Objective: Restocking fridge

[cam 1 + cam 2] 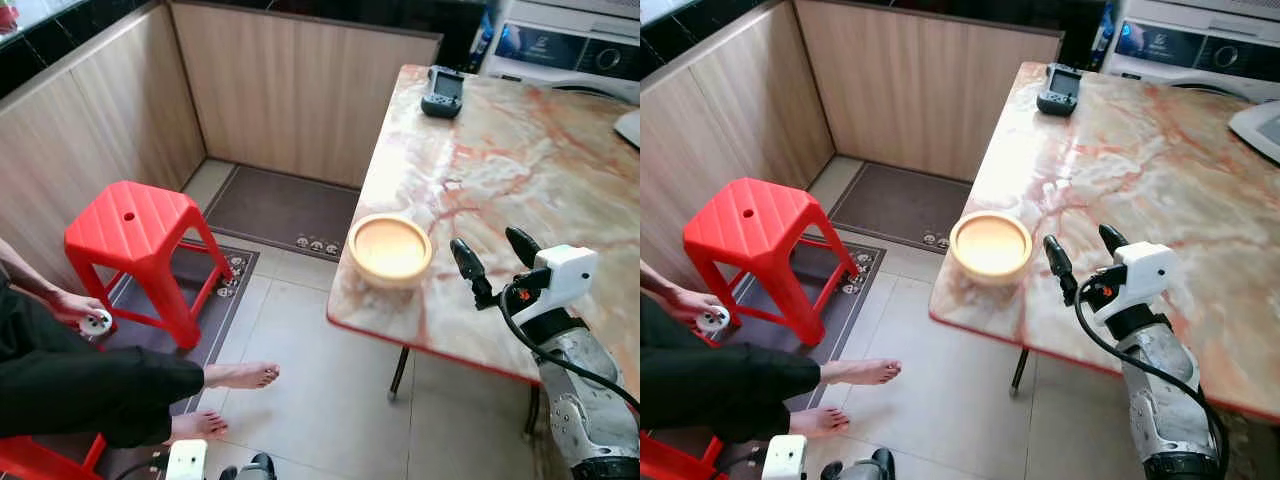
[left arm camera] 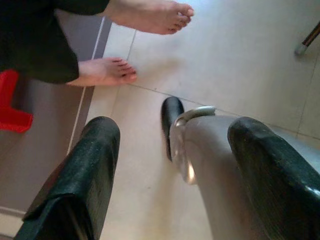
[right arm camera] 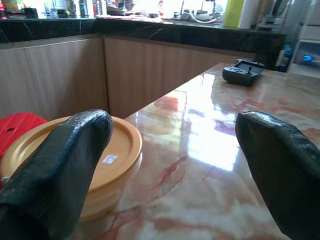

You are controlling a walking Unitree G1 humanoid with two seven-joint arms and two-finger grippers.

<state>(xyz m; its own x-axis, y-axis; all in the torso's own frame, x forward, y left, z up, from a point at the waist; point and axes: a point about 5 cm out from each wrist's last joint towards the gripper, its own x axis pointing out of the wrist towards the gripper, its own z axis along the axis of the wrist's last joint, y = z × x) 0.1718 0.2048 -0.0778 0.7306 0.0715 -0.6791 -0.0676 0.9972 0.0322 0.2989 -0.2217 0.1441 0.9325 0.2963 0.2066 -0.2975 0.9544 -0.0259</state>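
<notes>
Right pincer (fingers apart) over marble table beside yellow lidded container; tiled floor below.

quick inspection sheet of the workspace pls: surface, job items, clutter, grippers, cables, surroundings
Surface: marble table, glossy, pink-veined.
Job's things: yellow lidded container at the table's near left corner.
Clutter: black handheld controller at the far edge.
Grippers: right gripper open above the table, just right of the container; left gripper open, low over the floor tiles.
Cables: black cable looping along the right arm.
Surroundings: red stool, seated barefoot person, floor mat, wood-panelled walls.
</notes>
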